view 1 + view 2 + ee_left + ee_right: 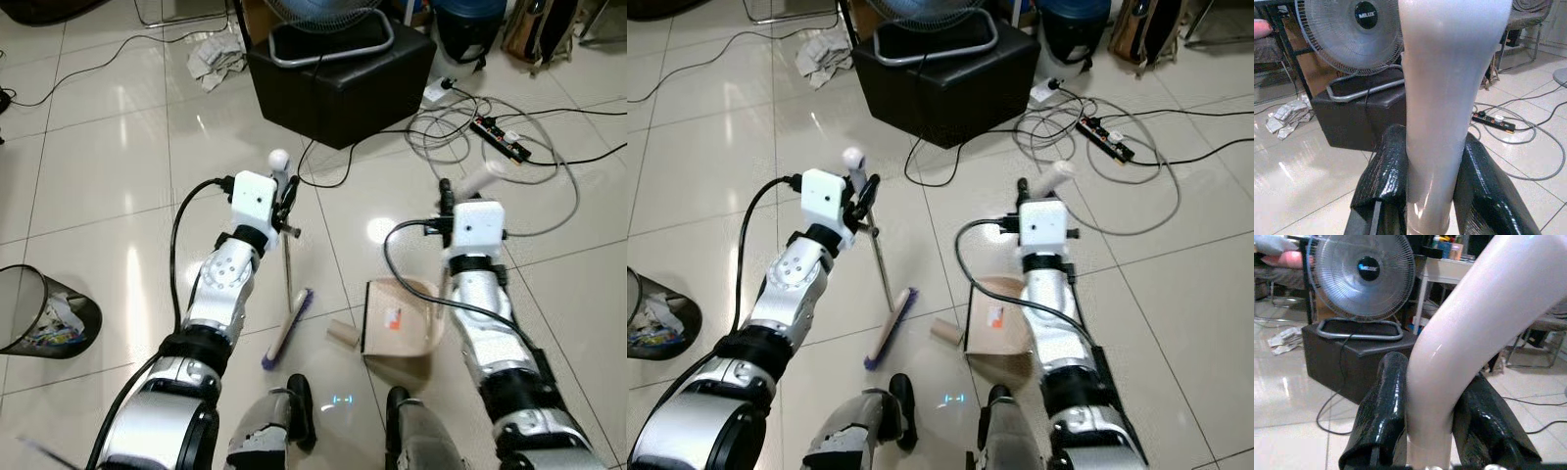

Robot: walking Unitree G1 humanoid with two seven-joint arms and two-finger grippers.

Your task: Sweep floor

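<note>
Glossy white plastic formed both handles in play. The left gripper (285,199) had its jaws closed on the upper end of the broom (288,294), whose thin metal shaft ran down to a purple-bristled head (287,333) resting on the tiled floor (118,166) just ahead of the robot's feet. The right gripper (446,201) had its jaws closed on the curved handle of the dustpan (400,318), which sat on the floor beside the right forearm, near the broom head. A small cardboard tube (344,335) lay between the broom head and the dustpan, touching or nearly touching the pan's edge.

Handling assessment: both tools appeared light and rigid. The smooth, rounded handles were judged slippery, so a firm grip was advised. In the left wrist view, the black fingers (1382,171) pinched the handle from both sides; the right wrist view showed the same arrangement at the bend of the dustpan handle. With the hold so high on the long shaft, the bristle end was likely to swing or twist under sideways load. The bristles would probably flex.

Loose cables (490,147) and a power strip (500,137) lay ahead on the right, a wire waste bin (44,313) to the left.
</note>
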